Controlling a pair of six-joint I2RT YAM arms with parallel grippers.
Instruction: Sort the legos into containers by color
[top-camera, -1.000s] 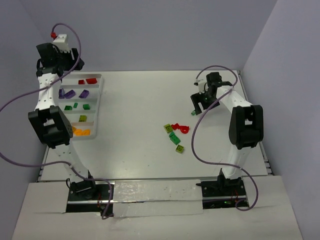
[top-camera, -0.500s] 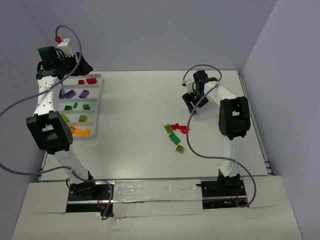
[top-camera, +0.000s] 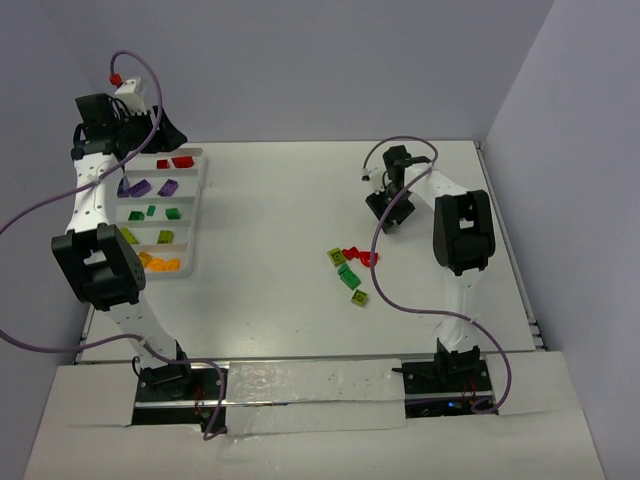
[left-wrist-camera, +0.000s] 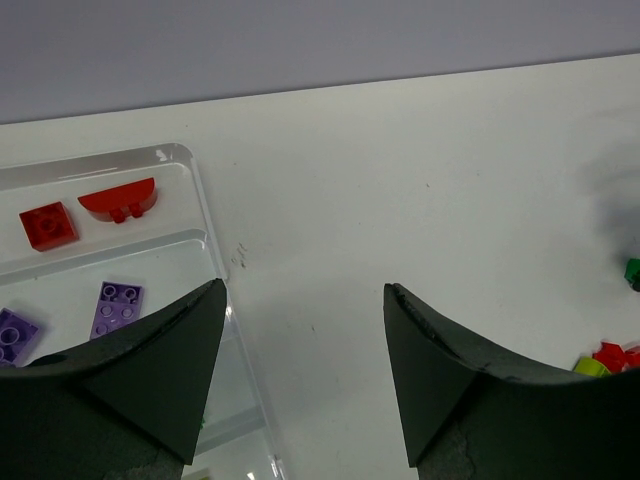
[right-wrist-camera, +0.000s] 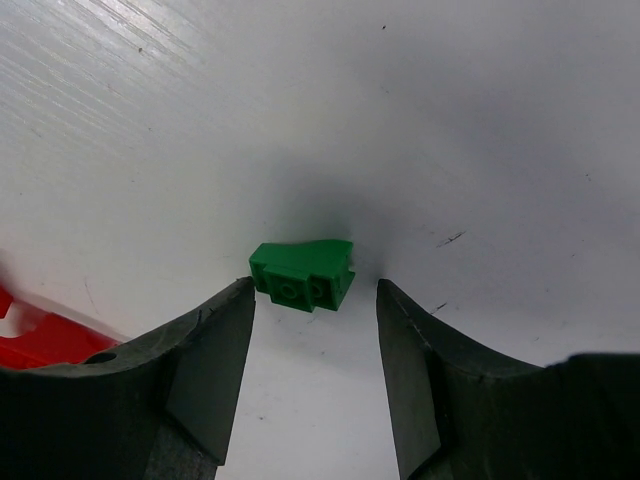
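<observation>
Right gripper (right-wrist-camera: 313, 290): dark fingers spread, tips down at the table (top-camera: 270, 220). A small green brick (right-wrist-camera: 302, 272) lies flat on the table at the mouth of the gap, just past the tips. No contact visible on either side. It is glossy moulded plastic with one sloped end and two round marks on the near face. Table is matte white with fine scratches.

Left gripper (left-wrist-camera: 303, 292): fingers wide apart, nothing between them, over the far corner of the tray (left-wrist-camera: 170, 270).

Tray is thin glossy plastic with rounded corners and low dividing walls. Rows from far to near:
- red pieces (top-camera: 175, 161), one square studded and one half-round
- purple plates (top-camera: 145, 187)
- dark green bits (top-camera: 160, 212)
- lime bits (top-camera: 150, 237)
- orange bits (top-camera: 163, 264)

A loose heap (top-camera: 350, 265) of lime, green and red pieces sits mid-table, near the right gripper and well apart from the tray.
</observation>
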